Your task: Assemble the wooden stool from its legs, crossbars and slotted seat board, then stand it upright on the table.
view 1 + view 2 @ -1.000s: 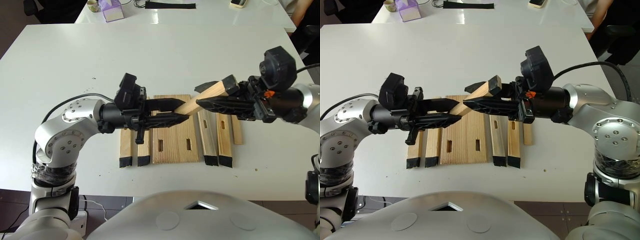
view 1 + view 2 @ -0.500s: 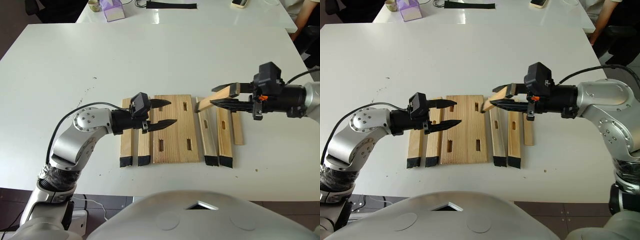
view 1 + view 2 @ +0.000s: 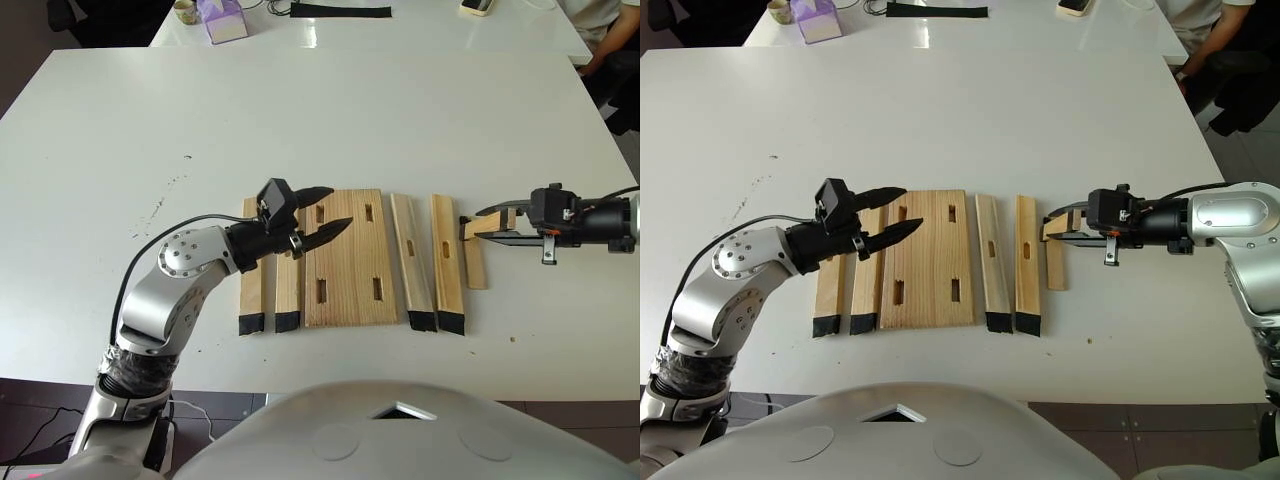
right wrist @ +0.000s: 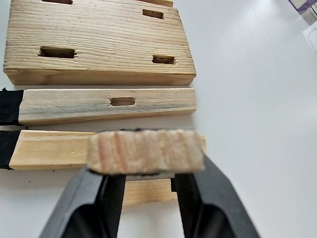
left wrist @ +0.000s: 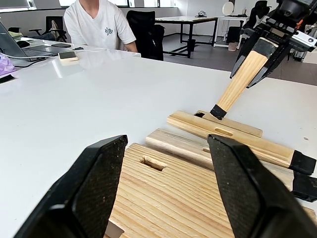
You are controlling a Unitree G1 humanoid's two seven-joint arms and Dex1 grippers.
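Seat board (image 3: pixel 345 258) lies flat on the bench (image 3: pixel 330 120), leg pairs (image 3: pixel 408 255) flanking it. Left gripper (image 3: pixel 340 205) hovers at its left edge, fingers wide; right gripper (image 3: pixel 480 224) fingers clamp a tilted black-tipped crossbar (image 5: pixel 245 79) over the other crossbar (image 3: pixel 475 270).

No readable text, label, number or sign in any view, any print on the purple box (image 3: pixel 222 18) at the upper left too small to make out

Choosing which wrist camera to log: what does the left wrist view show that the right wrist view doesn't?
Left wrist only: the open left gripper and the held crossbar side-on, black tip downward. Right wrist only: that crossbar's bare cut end, clamped in the right gripper. Both: the slotted seat board and two legs lying beside it.
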